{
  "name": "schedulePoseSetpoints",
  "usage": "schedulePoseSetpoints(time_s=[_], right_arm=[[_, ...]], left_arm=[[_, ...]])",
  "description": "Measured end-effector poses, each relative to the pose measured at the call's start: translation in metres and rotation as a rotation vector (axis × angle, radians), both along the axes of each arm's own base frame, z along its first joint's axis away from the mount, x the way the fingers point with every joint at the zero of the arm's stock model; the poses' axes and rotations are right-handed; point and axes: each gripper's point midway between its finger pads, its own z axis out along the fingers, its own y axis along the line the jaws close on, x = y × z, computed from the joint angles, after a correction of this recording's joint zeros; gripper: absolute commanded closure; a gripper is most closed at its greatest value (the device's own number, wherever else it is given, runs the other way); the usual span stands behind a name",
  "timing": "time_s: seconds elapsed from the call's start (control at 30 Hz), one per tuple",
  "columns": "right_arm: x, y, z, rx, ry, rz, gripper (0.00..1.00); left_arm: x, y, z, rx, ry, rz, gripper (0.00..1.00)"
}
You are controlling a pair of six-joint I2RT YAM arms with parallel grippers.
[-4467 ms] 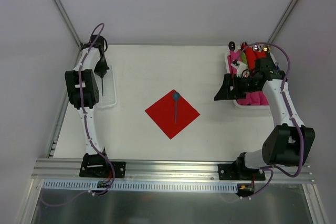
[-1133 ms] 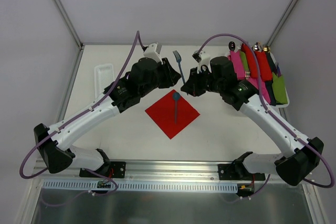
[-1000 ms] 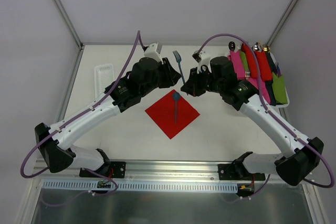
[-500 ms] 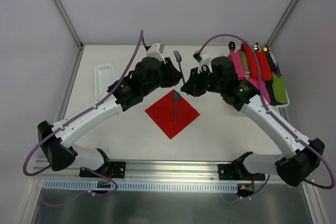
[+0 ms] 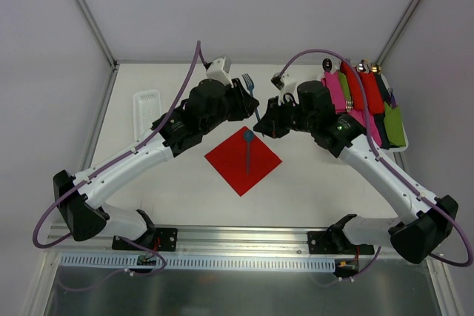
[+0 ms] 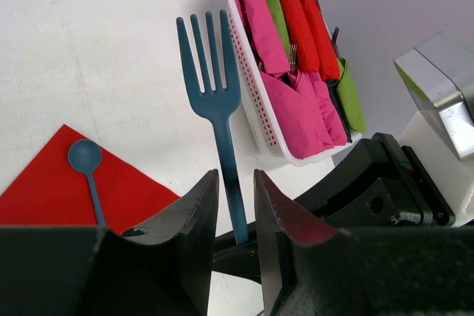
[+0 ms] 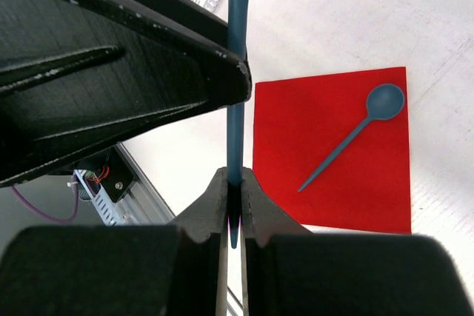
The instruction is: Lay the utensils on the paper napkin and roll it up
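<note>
Napkin: the red paper napkin [image 5: 226, 159] lies flat in the middle of the bench [image 5: 185, 175], with one corner pointing away from the arms. It is in the same spot as before.
Spoon: a blue spoon [image 5: 248, 149] lies on the napkin, with its round end near the far corner. It has not moved.
Fork: a blue fork [image 6: 221, 105] is up in the air just past the napkin's far corner, with its prongs pointing away from the arms. Half a second ago it was a tiny bit more to the right.
Right tool: the right tool [image 7: 234, 183] is squeezed tight on the bottom end of the fork's handle.
Left tool: the left tool [image 6: 237, 190] is open a little. Its two fingers stand on either side of the fork's handle, and a small gap shows on one side.
Arms: a few seconds ago the arms were far apart, the left one by the tray and the right one at the basket. Now they meet nose to nose by the napkin's far corner.
Basket: a white basket [image 6: 259, 112] sits at the far right of the bench. It holds pink bundles [image 6: 292, 109], red bundles [image 6: 300, 12] and green bundles [image 6: 278, 9]. Shiny ends [image 5: 361, 66] stick out at the far side.
Tray: a white tray [image 5: 146, 105] lies at the far left of the bench.
</note>
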Motion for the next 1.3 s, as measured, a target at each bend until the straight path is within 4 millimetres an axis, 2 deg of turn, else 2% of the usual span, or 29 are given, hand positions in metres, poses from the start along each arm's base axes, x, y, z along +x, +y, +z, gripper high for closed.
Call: schedulePoseSetpoints(time_s=[0.23, 0.33, 0.37, 0.4, 0.43, 0.47, 0.53, 0.57, 0.6, 0.63, 0.7, 0.73, 0.87, 0.93, 1.07, 1.2, 1.3], right_arm=[[-0.002, 0.001, 0.000, 0.002, 0.002, 0.008, 1.00], [-0.002, 0.002, 0.000, 0.003, 0.003, 0.011, 1.00], [-0.002, 0.002, 0.000, 0.004, 0.003, 0.012, 1.00], [-0.002, 0.002, 0.000, 0.004, 0.003, 0.011, 0.98], [-0.002, 0.002, 0.000, 0.005, 0.004, 0.011, 0.92], [-0.002, 0.002, 0.001, 0.006, 0.005, 0.011, 0.79], [-0.003, 0.003, 0.001, 0.010, 0.005, 0.011, 0.63], [-0.003, 0.003, 0.001, 0.009, 0.005, 0.012, 0.44], [-0.003, 0.003, 0.001, 0.007, 0.003, 0.014, 0.36], [-0.003, 0.003, 0.001, 0.004, -0.004, 0.018, 0.21], [-0.002, 0.000, 0.000, -0.005, -0.009, 0.023, 0.09], [-0.002, -0.002, -0.001, -0.013, -0.011, 0.026, 0.01], [0.001, -0.023, -0.012, -0.066, -0.002, 0.028, 0.01], [0.005, -0.039, -0.019, -0.094, 0.022, 0.015, 0.01], [0.017, -0.082, -0.033, -0.133, 0.085, -0.049, 0.01], [0.020, -0.105, -0.041, -0.156, 0.126, -0.084, 0.01], [0.018, -0.112, -0.045, -0.159, 0.149, -0.091, 0.01]], left_arm=[[0.002, -0.002, -0.003, 0.005, 0.004, 0.001, 0.80], [0.003, -0.003, -0.005, 0.008, 0.006, 0.003, 0.88], [0.004, -0.002, -0.006, 0.010, 0.007, 0.006, 0.96], [0.004, -0.003, -0.005, 0.004, 0.007, 0.007, 0.99], [0.004, -0.003, -0.004, -0.002, 0.006, 0.008, 1.00], [0.004, -0.003, -0.003, -0.004, 0.004, 0.009, 1.00], [0.006, -0.002, -0.004, -0.003, 0.005, 0.011, 1.00], [0.007, 0.000, -0.005, 0.001, 0.010, 0.013, 1.00], [0.010, 0.004, -0.008, 0.009, 0.018, 0.017, 1.00], [0.013, 0.009, -0.010, 0.019, 0.023, 0.026, 1.00], [0.018, 0.019, -0.018, 0.048, 0.043, 0.038, 1.00], [0.020, 0.026, -0.024, 0.073, 0.057, 0.046, 1.00], [0.021, 0.048, -0.051, 0.146, 0.131, 0.031, 1.00], [0.014, 0.059, -0.077, 0.189, 0.190, 0.019, 1.00], [-0.017, 0.070, -0.148, 0.302, 0.362, -0.051, 1.00], [-0.026, 0.066, -0.191, 0.369, 0.467, -0.110, 1.00], [-0.026, 0.057, -0.217, 0.396, 0.528, -0.147, 1.00]])
